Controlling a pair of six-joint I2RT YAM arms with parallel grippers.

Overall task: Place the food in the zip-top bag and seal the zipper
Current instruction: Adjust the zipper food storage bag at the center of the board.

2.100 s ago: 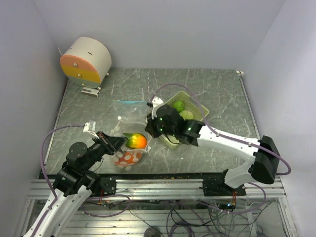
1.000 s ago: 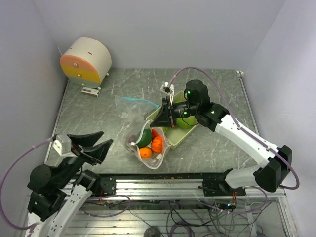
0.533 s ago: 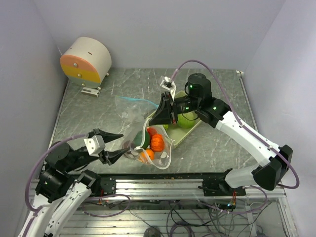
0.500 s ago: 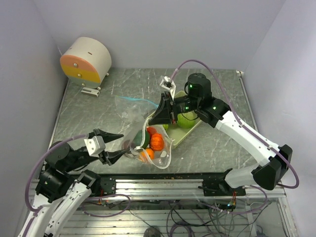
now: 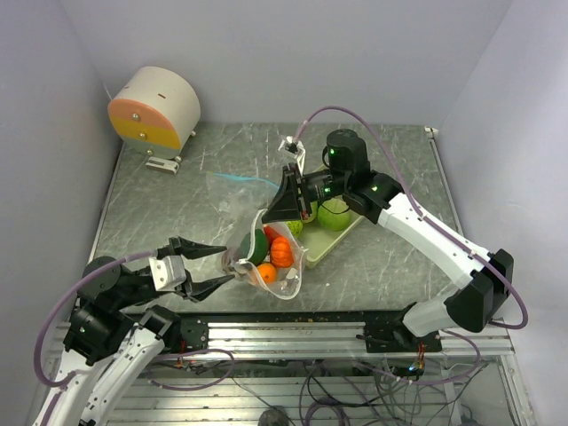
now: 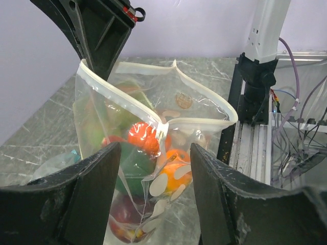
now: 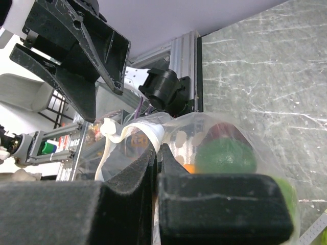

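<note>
From above we see the right fingers (image 5: 266,213) clamped shut on the rim of the zip-top bag (image 5: 290,282), which stands on the counter (image 5: 160,204). The left fingers (image 5: 227,264) are spread wide and empty beside it. Our left wrist view looks inside the bag and shows red, orange, green and maroon food (image 6: 145,138). Overhead shows green pieces in the basket (image 5: 325,248).

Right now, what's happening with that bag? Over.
Right gripper shut on bag rim, holding mouth open. Left gripper open beside bag. Several food pieces inside; green ones sit in basket. Zipper unsealed.
</note>
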